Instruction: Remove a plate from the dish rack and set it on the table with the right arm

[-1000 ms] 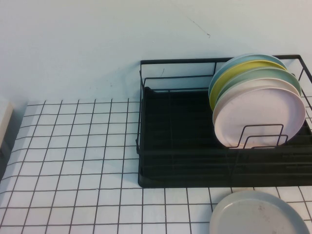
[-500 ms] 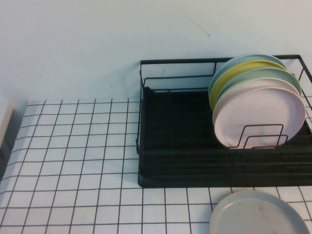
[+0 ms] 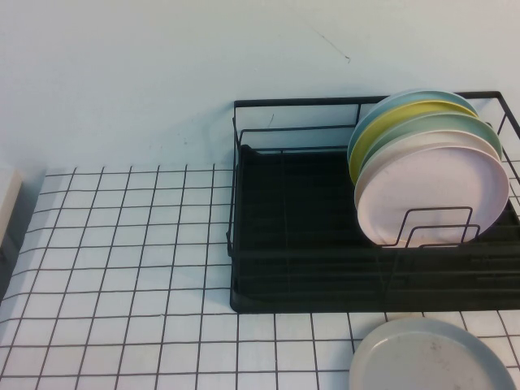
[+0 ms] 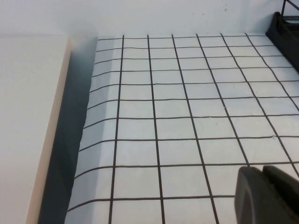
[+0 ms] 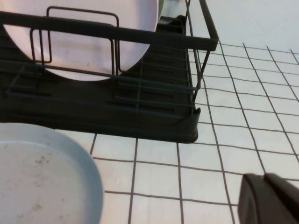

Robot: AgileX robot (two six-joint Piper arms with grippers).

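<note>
Table, white with a black grid, carries the black rack at its far right. Plates stand upright at the rack's right end, the pink plate frontmost behind wire loops. A grey plate lies flat just in front of the rack. Right gripper hovers low near the rack's corner, clenched and empty. Left gripper sits over bare table, its black fingers pressed together.

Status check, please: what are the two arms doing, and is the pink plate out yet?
Left gripper shut, over bare grid. Right gripper shut, empty, beside black wire dish rack. Round pale pink plate upright in rack.
</note>
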